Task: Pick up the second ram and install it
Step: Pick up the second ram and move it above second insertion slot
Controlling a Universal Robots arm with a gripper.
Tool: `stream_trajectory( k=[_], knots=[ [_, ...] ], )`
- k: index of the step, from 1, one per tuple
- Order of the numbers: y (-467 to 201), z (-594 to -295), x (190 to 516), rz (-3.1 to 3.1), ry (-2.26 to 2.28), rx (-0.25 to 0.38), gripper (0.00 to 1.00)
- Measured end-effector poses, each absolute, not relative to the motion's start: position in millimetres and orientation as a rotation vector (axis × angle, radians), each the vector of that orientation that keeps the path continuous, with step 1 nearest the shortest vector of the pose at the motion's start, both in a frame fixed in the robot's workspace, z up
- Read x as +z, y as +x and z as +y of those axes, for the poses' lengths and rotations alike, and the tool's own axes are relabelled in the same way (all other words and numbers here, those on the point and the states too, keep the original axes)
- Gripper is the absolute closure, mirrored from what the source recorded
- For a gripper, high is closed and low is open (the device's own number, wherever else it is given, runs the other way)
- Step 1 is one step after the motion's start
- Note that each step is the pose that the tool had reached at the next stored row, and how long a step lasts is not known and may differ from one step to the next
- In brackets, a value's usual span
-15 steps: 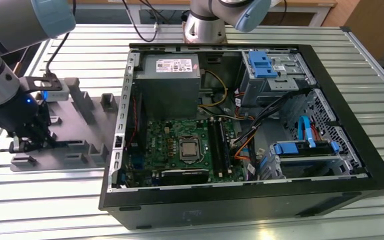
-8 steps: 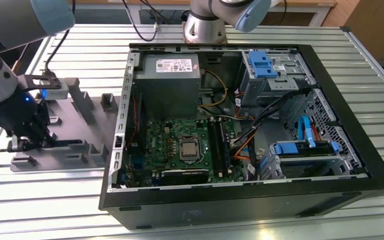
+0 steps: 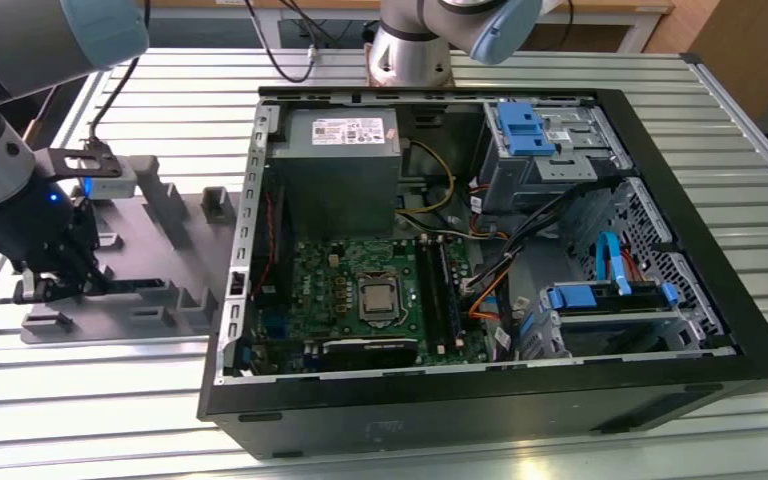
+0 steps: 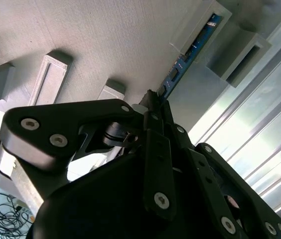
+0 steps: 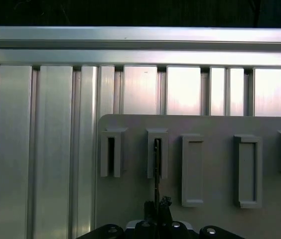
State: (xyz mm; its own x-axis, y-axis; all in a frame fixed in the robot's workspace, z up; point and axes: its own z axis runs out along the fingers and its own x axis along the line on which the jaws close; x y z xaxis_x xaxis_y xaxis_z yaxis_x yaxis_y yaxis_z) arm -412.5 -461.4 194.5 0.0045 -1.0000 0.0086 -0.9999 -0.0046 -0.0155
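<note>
Fingers grip second ram end, rest w/in rack slot

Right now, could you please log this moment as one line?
stage: pickup | gripper: shut on second ram | ram: far end in grey holder slot | place: exterior view's left of computer case

Ribbed aluminium tabletop, bright glare on slats — wooden furniture behind far edge, perhaps cabinet.
</note>
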Motion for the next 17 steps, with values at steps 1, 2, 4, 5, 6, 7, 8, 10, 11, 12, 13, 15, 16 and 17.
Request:
stream_trajectory(
  k=[1, 2, 4, 5, 6, 7, 8, 10, 11, 12, 13, 15, 16, 17],
  knots=[
    [-412.5, -461.4, 194.5, 2.213, -2.223, -0.027, 0.86],
    [-412.5, -461.4, 194.6, 2.213, -2.223, -0.027, 0.86],
    [-412.5, -461.4, 194.7, 2.213, -2.223, -0.027, 0.86],
    [-412.5, -461.4, 194.9, 2.213, -2.223, -0.027, 0.86],
    [-412.5, -461.4, 195.4, 2.213, -2.223, -0.027, 0.86],
    [-412.5, -461.4, 195.8, 2.213, -2.223, -0.027, 0.86],
    [-412.5, -461.4, 196.3, 2.213, -2.223, -0.027, 0.86],
    [-412.5, -461.4, 197.8, 2.213, -2.223, -0.027, 0.86],
    [-412.5, -461.4, 198.2, 2.213, -2.223, -0.027, 0.86],
    [-412.5, -461.3, 198.3, 2.213, -2.223, -0.027, 0.86],
    [-412.5, -461.3, 198.3, 2.212, -2.222, -0.026, 0.86],
    [-412.6, -461.3, 198.5, 2.212, -2.222, -0.025, 0.86],
    [-412.5, -461.3, 198.5, 2.212, -2.222, -0.025, 0.86],
    [-412.5, -461.4, 198.5, 2.212, -2.222, -0.024, 0.86]
  ],
)
